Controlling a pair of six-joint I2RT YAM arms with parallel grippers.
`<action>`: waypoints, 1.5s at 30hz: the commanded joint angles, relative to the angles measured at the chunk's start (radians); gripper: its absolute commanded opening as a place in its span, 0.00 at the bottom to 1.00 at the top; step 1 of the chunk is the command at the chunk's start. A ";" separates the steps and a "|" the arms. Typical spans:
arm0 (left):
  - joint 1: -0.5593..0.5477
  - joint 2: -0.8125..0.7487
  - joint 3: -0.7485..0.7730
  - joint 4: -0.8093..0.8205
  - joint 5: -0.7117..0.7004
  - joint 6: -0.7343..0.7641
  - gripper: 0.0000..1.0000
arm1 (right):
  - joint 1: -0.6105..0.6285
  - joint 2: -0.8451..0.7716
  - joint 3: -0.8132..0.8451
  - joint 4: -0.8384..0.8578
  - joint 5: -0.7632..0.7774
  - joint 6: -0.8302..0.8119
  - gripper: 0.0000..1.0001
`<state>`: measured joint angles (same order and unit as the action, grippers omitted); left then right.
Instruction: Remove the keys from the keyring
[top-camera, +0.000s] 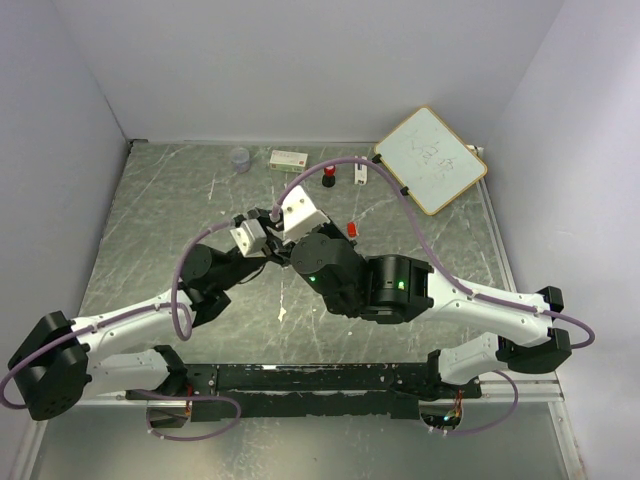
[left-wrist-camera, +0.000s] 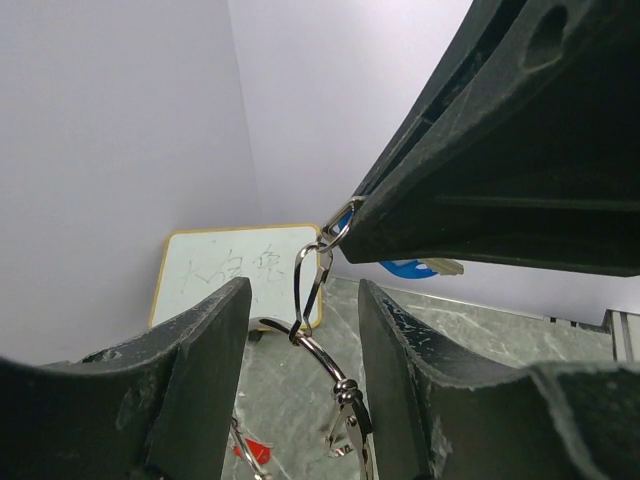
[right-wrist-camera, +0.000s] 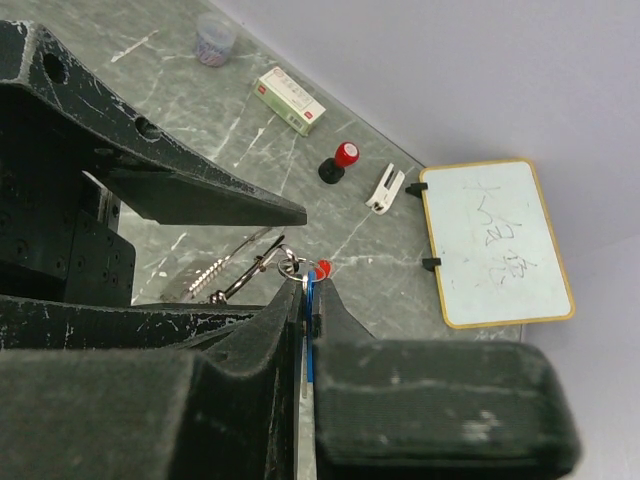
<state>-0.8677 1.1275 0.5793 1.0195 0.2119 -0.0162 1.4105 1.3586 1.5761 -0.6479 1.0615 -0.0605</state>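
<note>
Right gripper tight on blue key, left gripper agape around keyring, whiteboard beyond.

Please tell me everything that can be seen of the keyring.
The keyring is a thin, shiny silver wire loop with smaller silver links and a swivel dangling below. It hangs in the air, its small top ring at the tip of the right gripper, which is shut on the blue key. The loop hangs between the open fingers of the left gripper; whether they touch it cannot be told.
</note>
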 joint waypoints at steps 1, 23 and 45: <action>-0.009 0.006 -0.006 0.067 -0.039 0.002 0.57 | 0.004 -0.014 -0.004 0.021 0.005 0.016 0.00; -0.015 0.015 -0.010 0.070 -0.050 0.007 0.44 | 0.004 -0.027 -0.021 0.016 0.008 0.027 0.00; -0.020 0.021 -0.019 0.057 -0.044 -0.001 0.46 | 0.003 -0.038 -0.032 0.025 0.018 0.024 0.00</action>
<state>-0.8803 1.1431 0.5625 1.0466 0.1688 -0.0154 1.4105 1.3479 1.5501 -0.6460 1.0618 -0.0429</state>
